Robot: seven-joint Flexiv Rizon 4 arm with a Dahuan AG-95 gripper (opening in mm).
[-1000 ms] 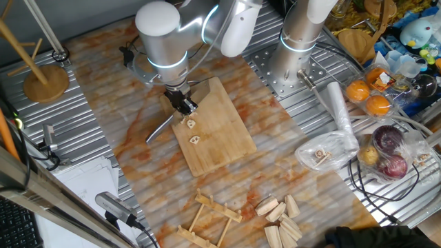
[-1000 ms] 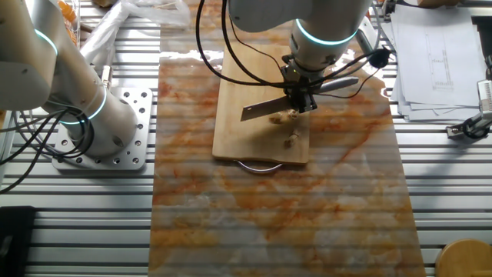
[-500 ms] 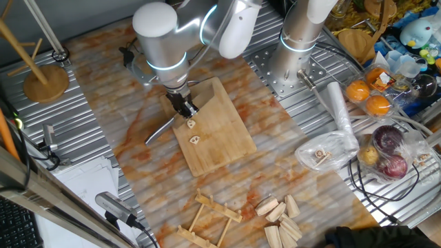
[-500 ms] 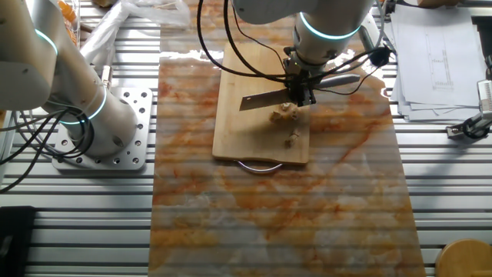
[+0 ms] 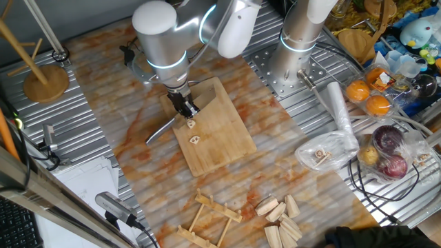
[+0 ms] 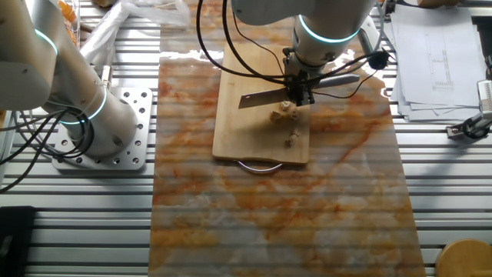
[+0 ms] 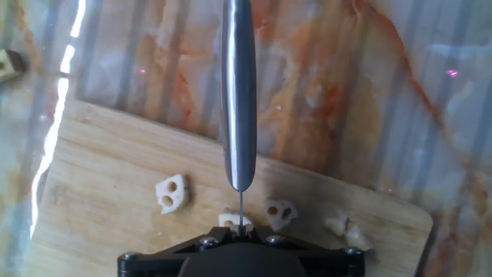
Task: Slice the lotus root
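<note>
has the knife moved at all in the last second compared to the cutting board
Yes. In the other fixed view the knife has shifted slightly toward the far edge of the wooden cutting board, away from the lotus root pieces; the pincer holds it.

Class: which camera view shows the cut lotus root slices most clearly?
The hand view: the lotus root slices lie close up on the board, holes visible. One fixed view and the other fixed view show only tiny pale bits.

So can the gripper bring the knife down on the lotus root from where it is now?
Probably yes. The gripper holds the knife just above the board, right beside the lotus root, and nothing lies between blade and root.
</note>
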